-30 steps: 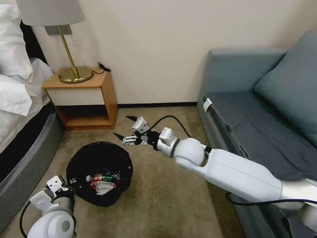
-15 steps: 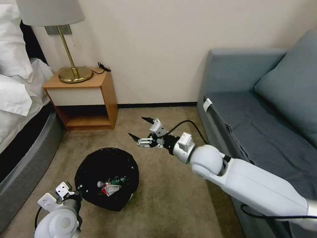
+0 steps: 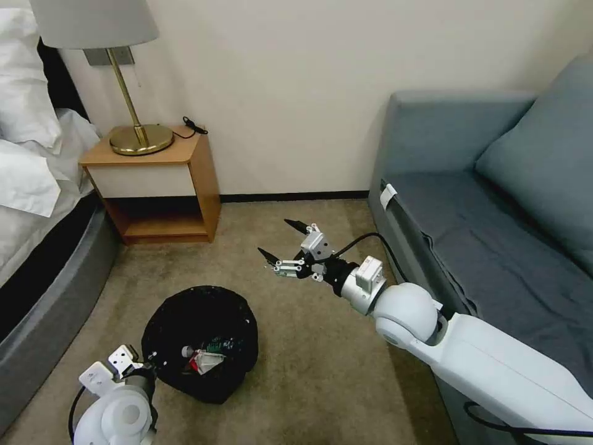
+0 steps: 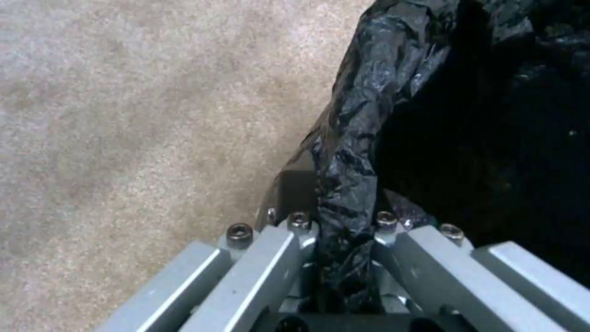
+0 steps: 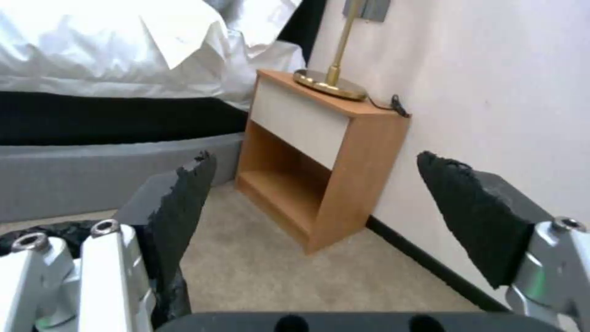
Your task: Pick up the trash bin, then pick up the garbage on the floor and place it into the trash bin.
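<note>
Beige carpet [image 3: 321, 364] covers the floor between the bed on one side and the grey sofa [image 3: 482, 204] on the other, with a wooden nightstand [image 3: 157, 185] against the wall. On this carpet, low at the robot's left, is the trash bin [image 3: 201, 343], its black bag liner open to the top. Inside it I can see some garbage [image 3: 204, 360]: a small clear bottle and a red-and-white packet, lying together at the bottom.

The left gripper [image 4: 344, 230] is closed on the rim of the bin; the left wrist view shows the black liner pinched between its two fingers. The right gripper [image 3: 285, 247] hangs in the air above the carpet, beyond the bin and toward the wall side, with its jaws wide apart and nothing between them. In the right wrist view its dark pads [image 5: 184, 193] frame the nightstand and the wall.

So the bin lies behind and below the right gripper, toward the robot's left, well apart from it. On the carpet that I can see, no litter piece remains, so I judge the collecting is nearly or fully done. The left arm is clearly the nearer one to the bin.
</note>
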`<state>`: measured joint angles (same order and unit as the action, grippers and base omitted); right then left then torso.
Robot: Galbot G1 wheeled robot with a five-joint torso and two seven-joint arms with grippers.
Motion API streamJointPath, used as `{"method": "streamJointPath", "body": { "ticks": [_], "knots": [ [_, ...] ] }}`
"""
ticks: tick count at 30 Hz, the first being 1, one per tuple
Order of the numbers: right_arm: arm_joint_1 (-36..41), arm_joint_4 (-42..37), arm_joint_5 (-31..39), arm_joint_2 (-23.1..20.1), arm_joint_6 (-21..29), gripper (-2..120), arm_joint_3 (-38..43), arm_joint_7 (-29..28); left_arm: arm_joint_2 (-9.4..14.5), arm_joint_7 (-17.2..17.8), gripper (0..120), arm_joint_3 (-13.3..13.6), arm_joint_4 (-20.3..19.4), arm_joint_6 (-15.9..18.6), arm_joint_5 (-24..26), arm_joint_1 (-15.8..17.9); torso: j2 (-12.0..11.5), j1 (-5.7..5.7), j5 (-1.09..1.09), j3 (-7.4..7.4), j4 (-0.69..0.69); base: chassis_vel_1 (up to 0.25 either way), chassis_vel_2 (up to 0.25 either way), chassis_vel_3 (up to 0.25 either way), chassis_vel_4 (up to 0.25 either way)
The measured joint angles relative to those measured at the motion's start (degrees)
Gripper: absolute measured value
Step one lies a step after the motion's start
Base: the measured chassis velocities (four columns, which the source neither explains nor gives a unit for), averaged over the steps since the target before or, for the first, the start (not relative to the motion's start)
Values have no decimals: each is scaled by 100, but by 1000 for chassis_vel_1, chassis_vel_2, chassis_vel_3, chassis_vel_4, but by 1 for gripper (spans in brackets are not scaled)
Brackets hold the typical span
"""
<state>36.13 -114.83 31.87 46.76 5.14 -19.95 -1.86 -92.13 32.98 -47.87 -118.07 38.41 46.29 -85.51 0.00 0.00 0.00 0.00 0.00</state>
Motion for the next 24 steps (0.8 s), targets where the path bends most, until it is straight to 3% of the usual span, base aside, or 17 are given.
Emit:
{"method": "streamJointPath", "body": {
  "ticks": [15,24],
  "knots": [
    [263,-90,-63,-64,-34,87,173,9,0,103,2,-6,-32,-1,-9,-21,0,0,-1,0,0,0,0,0,0],
    [375,-131,-75,-122,-46,87,271,15,0,10,32,6,-138,-46,-205,-50,0,0,0,0,0,0,0,0,0]
  ]
}}
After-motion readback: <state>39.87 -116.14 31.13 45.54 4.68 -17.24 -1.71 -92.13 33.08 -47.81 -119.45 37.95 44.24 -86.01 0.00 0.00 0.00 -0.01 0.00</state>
